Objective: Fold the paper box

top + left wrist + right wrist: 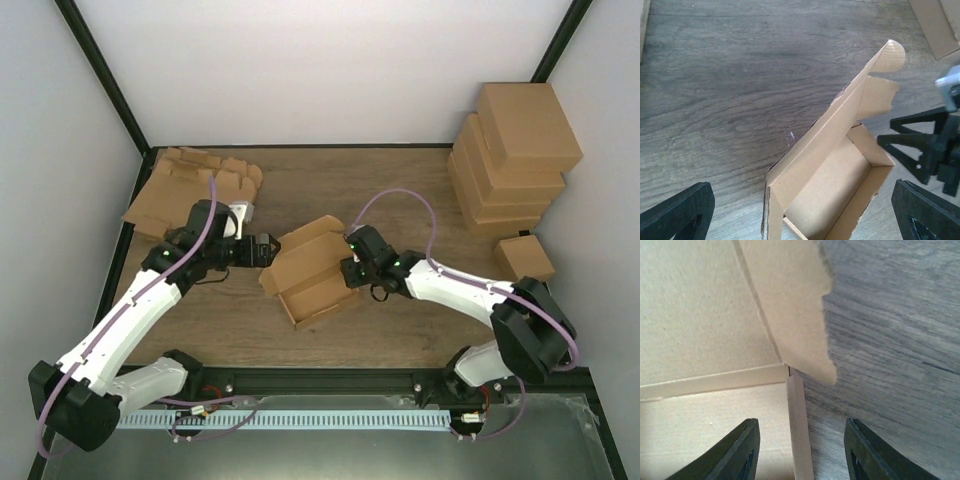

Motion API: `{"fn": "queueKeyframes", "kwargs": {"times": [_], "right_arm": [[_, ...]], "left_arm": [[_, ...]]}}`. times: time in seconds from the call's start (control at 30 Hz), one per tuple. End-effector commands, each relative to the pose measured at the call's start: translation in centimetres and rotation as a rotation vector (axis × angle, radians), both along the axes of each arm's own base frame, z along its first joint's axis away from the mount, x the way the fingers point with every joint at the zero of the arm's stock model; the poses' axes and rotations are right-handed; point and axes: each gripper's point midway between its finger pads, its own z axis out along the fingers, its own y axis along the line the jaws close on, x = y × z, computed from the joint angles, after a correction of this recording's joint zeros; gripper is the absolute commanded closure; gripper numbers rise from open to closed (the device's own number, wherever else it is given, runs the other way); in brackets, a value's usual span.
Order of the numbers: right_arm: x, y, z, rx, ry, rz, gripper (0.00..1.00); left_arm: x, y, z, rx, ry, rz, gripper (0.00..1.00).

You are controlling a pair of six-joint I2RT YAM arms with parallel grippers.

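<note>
The paper box [312, 272] sits on the bench [400, 190] near its middle, between my two pincers. Its shallow tray is open upward, and its lid [305, 245] stands tilted up along the far-left side. One rounded tab shows at the lid's upper corner in the left wrist view.

My left pincer [263, 250] is spread wide and holds nothing. It sits just beside the box's left corner, near the raised lid. From that wrist, my fingers [682, 212] frame the bottom corners of the view, and the tray's open end lies between them, apart from both.

My right pincer [350, 267] is at the box's right edge, partly spread. From its wrist, the thin side wall of the tray runs up between my two fingers [742, 452], one inside the tray and one over the bench outside. There is a gap on either side of the wall, so I am pinching nothing. A loose flap hangs just past the wall's end.

A stack of closed boxes [515, 150] stands at the far right, with a small box [525, 257] in front of it. Flat cardboard blanks [185, 185] lie at the far left, well apart from the box.
</note>
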Motion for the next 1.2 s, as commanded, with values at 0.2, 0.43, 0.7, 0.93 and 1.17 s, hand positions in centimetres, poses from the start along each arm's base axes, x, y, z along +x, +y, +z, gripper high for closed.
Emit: {"fn": "queueKeyframes", "kwargs": {"times": [0.2, 0.43, 0.7, 0.93, 1.17], "right_arm": [[1.2, -0.2, 4.3, 0.183, -0.023, 0.029, 0.50], [3.4, 0.0, 7.7, 0.329, -0.091, 0.123, 0.29], [6.2, 1.3, 7.9, 0.280, -0.119, 0.198, 0.49], [6.6, 2.2, 7.9, 0.272, -0.100, 0.247, 0.73], [6.6, 2.1, 7.8, 0.252, -0.090, 0.257, 0.82]], "left_arm": [[0.4, 2.7, 2.0, 0.020, -0.097, 0.144, 0.00], [-2.2, 1.9, -1.8, -0.084, 0.036, 0.135, 0.00], [-3.8, 0.8, -5.2, -0.185, 0.141, 0.133, 0.19], [-4.0, 0.1, -6.5, -0.215, 0.198, 0.128, 0.38], [-3.9, -0.1, -7.8, -0.208, 0.238, 0.140, 0.53]]}}
